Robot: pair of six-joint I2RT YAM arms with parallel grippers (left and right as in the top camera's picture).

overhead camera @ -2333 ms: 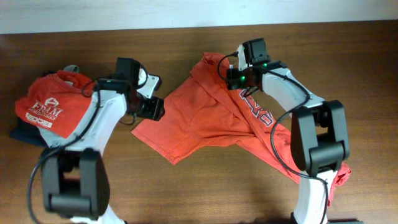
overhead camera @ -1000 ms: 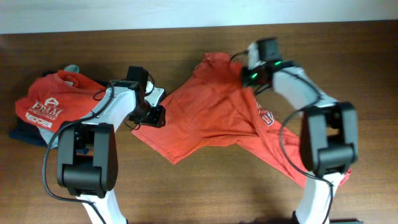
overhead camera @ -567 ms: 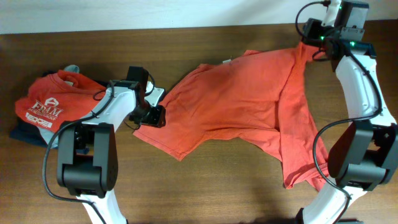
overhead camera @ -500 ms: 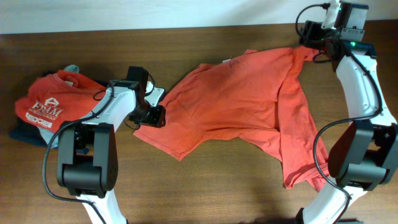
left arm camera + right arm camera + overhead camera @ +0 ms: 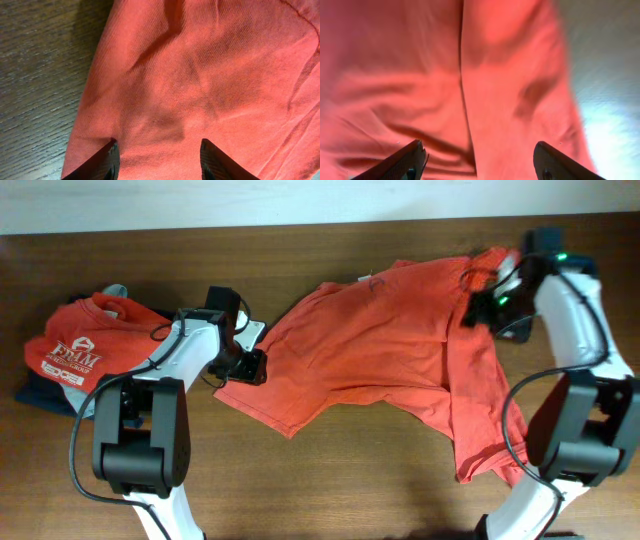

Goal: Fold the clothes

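Note:
The large coral-red T-shirt [image 5: 380,340] lies opened out across the middle and right of the table, with creases and a long fold down its right side. Its lettering is hidden. My left gripper [image 5: 243,363] is open and sits low over the shirt's left edge; in the left wrist view its fingers [image 5: 159,145] straddle red cloth [image 5: 200,75]. My right gripper [image 5: 487,308] is open above the shirt's upper right part. The right wrist view shows its spread fingers [image 5: 480,145] over wrinkled red cloth [image 5: 495,75], holding nothing.
A pile of clothes lies at the far left: a red tee with white "FRAM" print [image 5: 85,345] on top, a navy garment [image 5: 32,394] under it and a bit of grey [image 5: 118,290] behind. The brown wooden table [image 5: 300,490] ends at the back along a white strip.
My right gripper pulled the folded-over part of the shirt up and to the right, spreading it out, then let go and came down-left over the cloth. My left gripper came down.

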